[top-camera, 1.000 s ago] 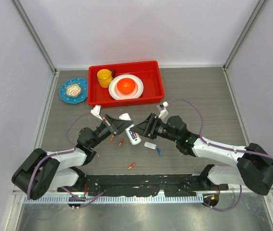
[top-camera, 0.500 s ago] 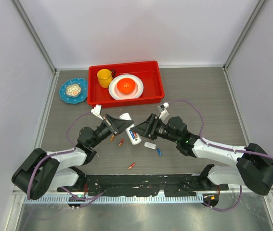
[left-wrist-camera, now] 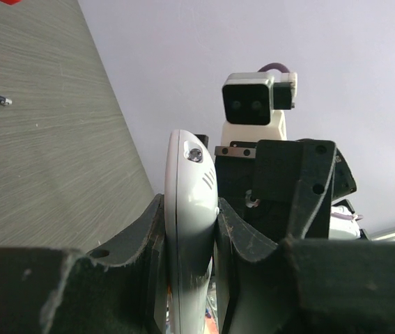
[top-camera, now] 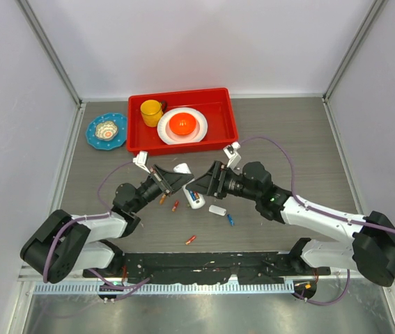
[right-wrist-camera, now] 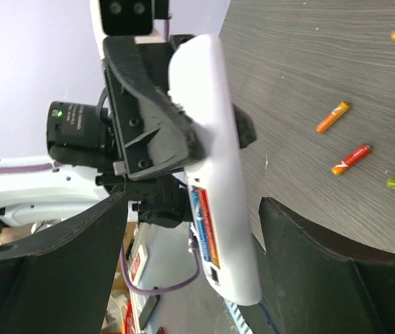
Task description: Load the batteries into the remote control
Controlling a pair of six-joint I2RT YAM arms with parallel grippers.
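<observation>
My left gripper (top-camera: 183,182) is shut on the remote control (top-camera: 189,188), a white oblong handset held on edge between its fingers (left-wrist-camera: 152,229). In the right wrist view the remote control (right-wrist-camera: 214,160) shows its open compartment with a blue and a red battery (right-wrist-camera: 204,223) inside. My right gripper (top-camera: 204,186) stands open, its fingers (right-wrist-camera: 79,257) wide on either side of the remote's lower end. Loose batteries lie on the table: orange (top-camera: 162,199), red-orange (top-camera: 175,205), red (top-camera: 191,239) and blue (top-camera: 230,220). A white back cover (top-camera: 217,209) lies beside them.
A red tray (top-camera: 230,125) at the back holds a yellow cup (top-camera: 151,111) and a white plate with an orange bowl (top-camera: 182,124). A blue dish (top-camera: 106,131) sits left of the tray. Grey walls close in both sides.
My right gripper's jaws have spread wider around the remote's end and the right arm has edged slightly back. The left gripper still holds the remote in the same place.
</observation>
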